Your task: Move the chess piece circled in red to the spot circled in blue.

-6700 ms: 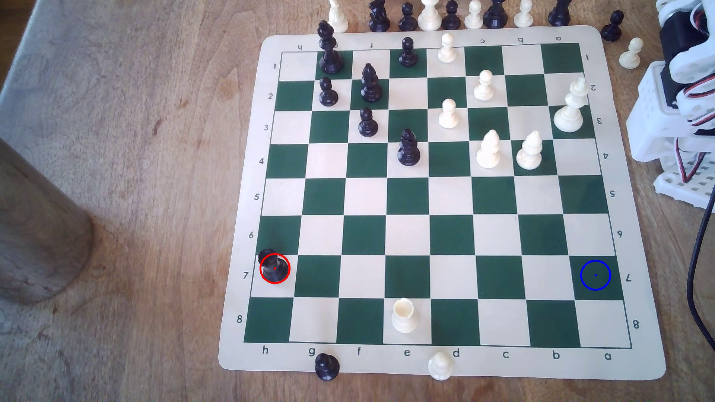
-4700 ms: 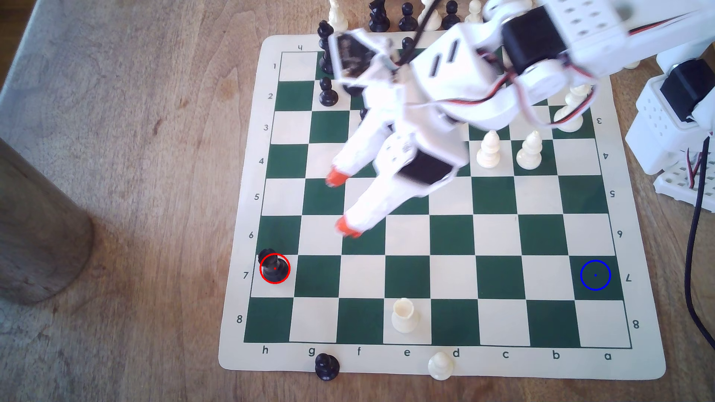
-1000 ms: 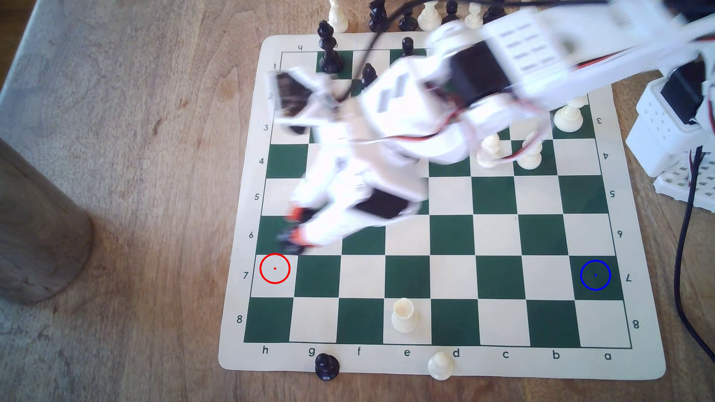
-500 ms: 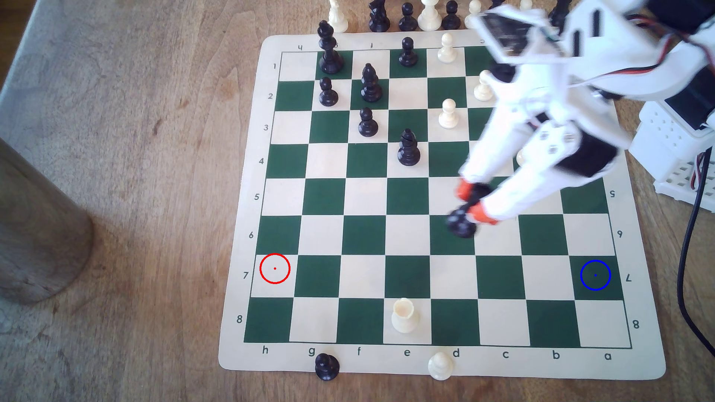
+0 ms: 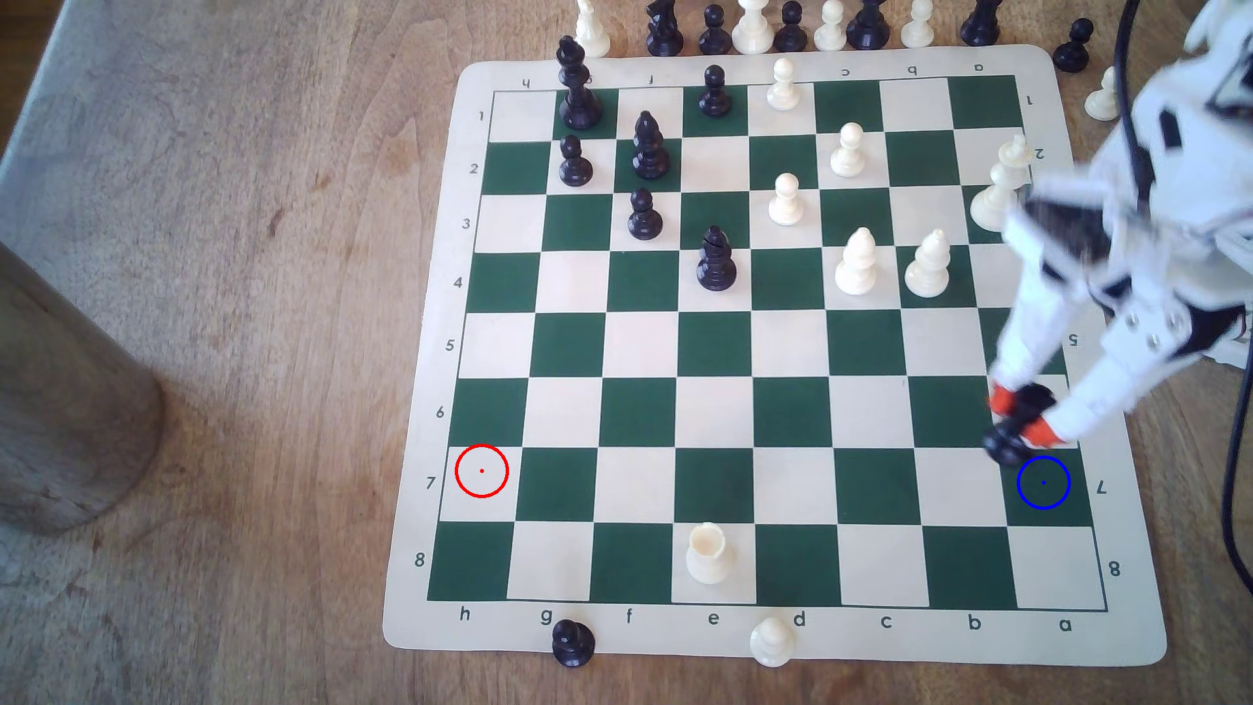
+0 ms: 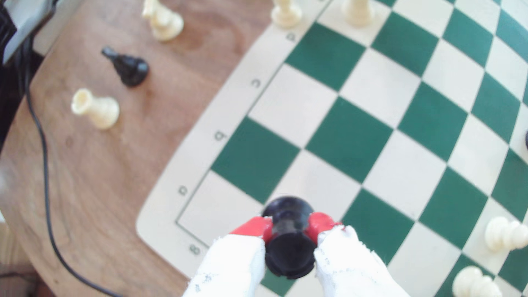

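Observation:
The short black rook-like chess piece [image 5: 1005, 444] hangs tilted above the board at the exterior view's right, and my gripper [image 5: 1020, 417] is shut on its neck. Its base is just up and left of the blue-ringed dark green spot [image 5: 1043, 482], which is bare. The red ring [image 5: 481, 471] on the cream square at the exterior view's left holds nothing. In the wrist view the piece [image 6: 287, 257] sits between the red fingertips [image 6: 254, 227] of my gripper [image 6: 288, 227], over the board's corner squares.
A cream rook [image 5: 708, 552] stands on the near row. Two cream bishops [image 5: 856, 261] and a cream king [image 5: 997, 190] stand further back at the right. A black cable [image 5: 1227, 474] runs off the board's right edge. A brown cylinder [image 5: 68, 407] stands far left.
My gripper, shut on the black piece, has swung from the board's left side across the middle to the exterior view's right, and now hangs close to the blue ring.

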### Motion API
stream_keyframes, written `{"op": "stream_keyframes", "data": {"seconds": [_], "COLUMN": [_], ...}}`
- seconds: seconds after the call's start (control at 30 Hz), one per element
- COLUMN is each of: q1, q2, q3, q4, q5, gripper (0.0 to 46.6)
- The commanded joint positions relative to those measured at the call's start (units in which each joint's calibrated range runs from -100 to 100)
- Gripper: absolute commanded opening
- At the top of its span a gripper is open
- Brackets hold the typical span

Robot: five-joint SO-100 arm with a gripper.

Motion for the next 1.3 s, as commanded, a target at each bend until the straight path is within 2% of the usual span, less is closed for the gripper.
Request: {"op": "stream_keyframes", "data": {"seconds": [0.0,0.73,1.27], "q1": [-1.47,-4.29,-5.93], "q2": [0.30,21.10,24.24], "q3": [-0.91,-3.09,-3.45], "q4": [0.93,-6.19,-8.73], "q5": [0.05,-0.39,-1.17], "gripper": [0.2,0.2,1.5]}}
